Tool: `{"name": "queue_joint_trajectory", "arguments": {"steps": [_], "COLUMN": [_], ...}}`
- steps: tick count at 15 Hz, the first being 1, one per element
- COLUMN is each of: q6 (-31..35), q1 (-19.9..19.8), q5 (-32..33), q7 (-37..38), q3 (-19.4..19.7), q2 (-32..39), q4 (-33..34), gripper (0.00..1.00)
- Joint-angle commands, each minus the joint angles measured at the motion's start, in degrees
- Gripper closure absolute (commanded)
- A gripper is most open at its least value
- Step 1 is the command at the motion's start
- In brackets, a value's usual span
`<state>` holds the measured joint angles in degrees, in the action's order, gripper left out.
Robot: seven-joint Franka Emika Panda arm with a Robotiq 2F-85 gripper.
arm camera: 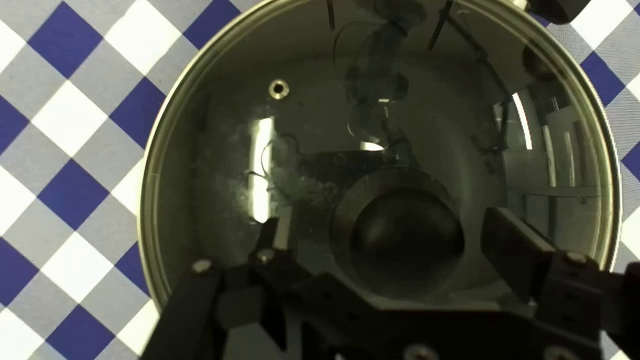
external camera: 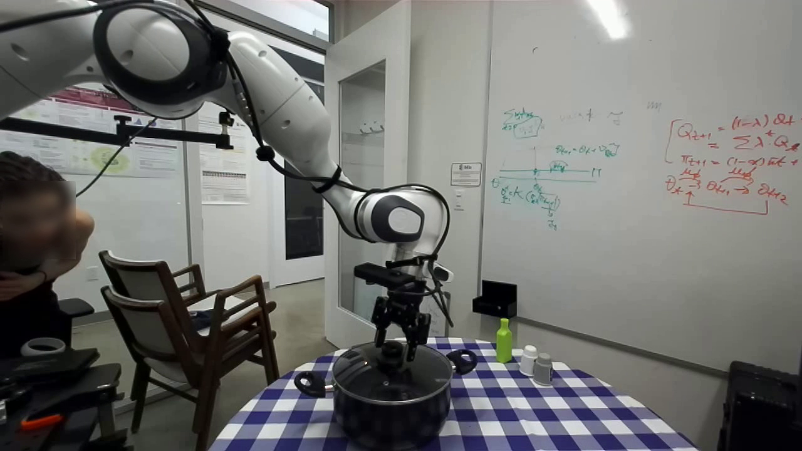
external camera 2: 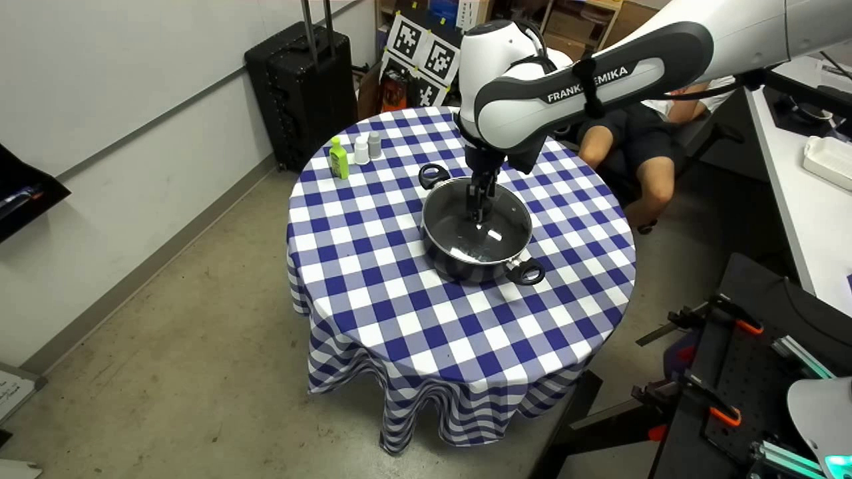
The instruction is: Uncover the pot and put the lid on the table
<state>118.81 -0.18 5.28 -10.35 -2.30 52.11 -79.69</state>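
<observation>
The black pot (external camera: pixel 391 421) stands on the checkered table (external camera: pixel 539 426). It shows in both exterior views (external camera 2: pixel 459 267), with a handle at each side. The glass lid (arm camera: pixel 225 130) sits on the pot; its rim lies along the pot's top. Its round black knob (arm camera: pixel 407 235) is in the lower middle of the wrist view. My gripper (arm camera: pixel 386 219) is open, with one finger on each side of the knob and gaps between. In both exterior views the gripper (external camera: pixel 395 351) points down at the lid's centre (external camera 2: pixel 478 216). The pot's inside is dark through the glass.
A green bottle (external camera: pixel 504 341), a white shaker (external camera: pixel 528 360) and a grey shaker (external camera: pixel 543 369) stand near the table's edge, beyond one pot handle. Wooden armchairs (external camera: pixel 188 319) and a person (external camera 2: pixel 645 143) are beside the table. A whiteboard wall (external camera: pixel 626 219) is behind the bottle.
</observation>
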Motion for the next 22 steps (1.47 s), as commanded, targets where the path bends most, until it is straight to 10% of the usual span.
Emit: {"name": "queue_joint_trajectory", "arguments": {"steps": [1, 6, 22], "q6": [-2.32, -5.17, -4.43], "q1": [0.5, 0.94, -2.72], "q5": [0.41, 0.86, -9.44], "q7": [-0.2, -0.12, 3.88], "q3": [0.56, 0.75, -0.68], "q2": [1.16, 0.38, -30.92], "q4": [2.58, 3.38, -20.69], "gripper": [0.4, 0.73, 0.74]}}
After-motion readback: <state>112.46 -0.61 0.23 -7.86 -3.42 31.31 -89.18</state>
